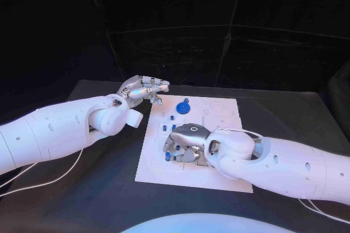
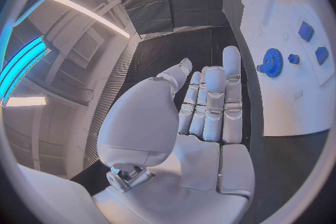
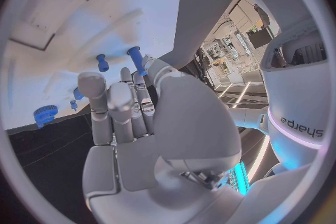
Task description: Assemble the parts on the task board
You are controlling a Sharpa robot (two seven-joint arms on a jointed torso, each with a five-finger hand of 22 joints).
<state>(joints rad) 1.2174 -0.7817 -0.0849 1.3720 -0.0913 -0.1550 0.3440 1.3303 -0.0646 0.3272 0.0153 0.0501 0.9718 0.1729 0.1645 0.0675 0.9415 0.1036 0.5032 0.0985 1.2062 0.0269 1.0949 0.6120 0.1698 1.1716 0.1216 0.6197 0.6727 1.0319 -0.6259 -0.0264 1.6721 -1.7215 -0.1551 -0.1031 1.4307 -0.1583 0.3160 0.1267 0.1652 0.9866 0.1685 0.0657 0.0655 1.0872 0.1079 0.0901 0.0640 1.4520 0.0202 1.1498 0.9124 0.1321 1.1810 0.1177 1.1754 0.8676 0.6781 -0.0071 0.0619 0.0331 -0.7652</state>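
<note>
The black table [image 1: 87, 182] carries the white board [image 1: 219, 175], which lies flat in its middle, its long sides running away from the robot.

The left arm [image 1: 51, 129] comes in over the table and ends just off the board's far left corner. The right arm [image 1: 292, 165] crosses the board's near right part.

The left hand [image 1: 142, 89] hangs above the table beside the board's far left corner, touching nothing. In the left wrist view its fingers [image 2: 210, 101] lie straight and side by side with the thumb apart, and nothing is in the palm.

The right hand [image 1: 186, 142] is low over the board's middle, fingers pointing down at the small pieces there. In the right wrist view its fingers [image 3: 115, 106] are bent toward the board, and a blue peg [image 3: 137, 60] stands just past the fingertips. Whether the hand pinches that peg or only reaches beside it cannot be told.

A blue gear [image 1: 182, 108] lies flat on the far part of the board, well apart from the right hand and near the left hand; it also shows in the left wrist view [image 2: 271, 61] and the right wrist view [image 3: 45, 115].

Several small blue pieces [image 1: 168, 127] lie between the gear and the right hand, and more [image 1: 169, 154] sit just beside the right hand's fingertips. In the left wrist view two blue blocks [image 2: 306, 31] lie beyond the gear. A shorter blue peg [image 3: 102, 61] stands near the taller one.
</note>
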